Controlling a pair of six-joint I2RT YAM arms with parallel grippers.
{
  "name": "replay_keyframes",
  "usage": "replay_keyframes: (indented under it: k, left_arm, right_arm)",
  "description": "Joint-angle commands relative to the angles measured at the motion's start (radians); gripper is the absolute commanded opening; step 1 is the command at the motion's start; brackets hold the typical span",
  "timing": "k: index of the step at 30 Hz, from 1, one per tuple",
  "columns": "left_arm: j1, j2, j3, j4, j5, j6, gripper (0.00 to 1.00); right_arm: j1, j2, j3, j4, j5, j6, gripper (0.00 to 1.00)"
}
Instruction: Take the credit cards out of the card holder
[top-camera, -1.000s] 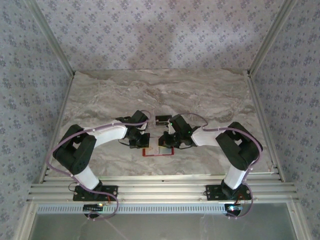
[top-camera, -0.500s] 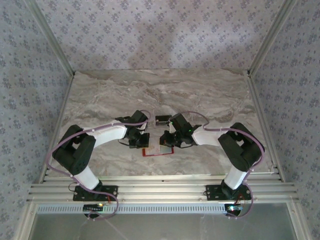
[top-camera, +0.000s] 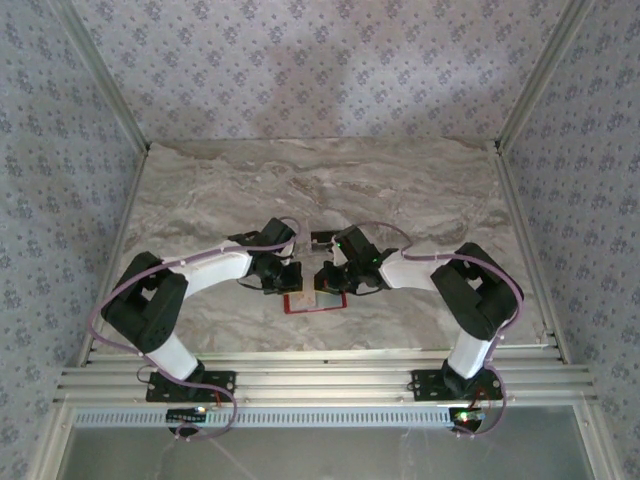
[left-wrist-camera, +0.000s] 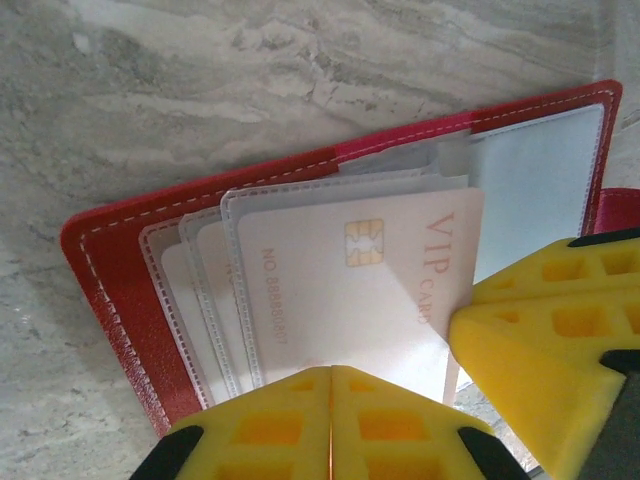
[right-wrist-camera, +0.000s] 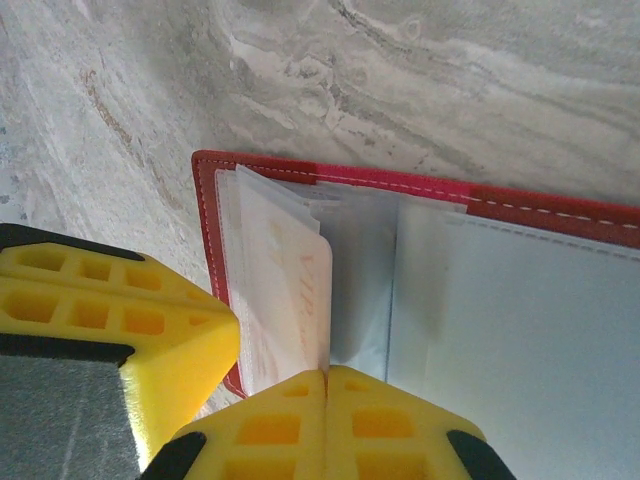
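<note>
Find the card holder (top-camera: 312, 301) lying open on the table (top-camera: 420, 190), near-centre between both arms, with the credit cards (left-wrist-camera: 350, 290) fanned in clear pockets (left-wrist-camera: 205, 300) on its left half. Left gripper (left-wrist-camera: 331, 400) nearly shut but opening at the front card's near edge. Right gripper (right-wrist-camera: 326, 400) clenched just right of it, against a pocket leaf. No telling of a real pinch on card or pocket. Likely risks: dragging the whole holder along instead of freeing a card, tugging a pocket, or knocking the two crowded grippers together.
</note>
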Motion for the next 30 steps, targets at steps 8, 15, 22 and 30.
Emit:
replay_keyframes:
  k: [8, 15, 22, 30]
  left_arm:
    - [0.001, 0.053, -0.020, -0.026, -0.035, 0.007, 0.13]
    - [0.002, 0.045, -0.025, -0.063, -0.083, 0.013, 0.16]
    - [0.001, 0.033, -0.031, -0.081, -0.099, 0.019, 0.14]
    - [0.001, 0.016, -0.036, -0.097, -0.109, 0.019, 0.12]
  right_arm:
    - [0.002, 0.014, 0.018, -0.013, -0.010, -0.014, 0.01]
    - [0.000, 0.002, 0.014, -0.019, 0.005, -0.014, 0.01]
    - [-0.005, -0.015, 0.008, -0.022, 0.018, -0.012, 0.00]
    - [-0.010, -0.035, -0.005, -0.027, 0.032, -0.011, 0.00]
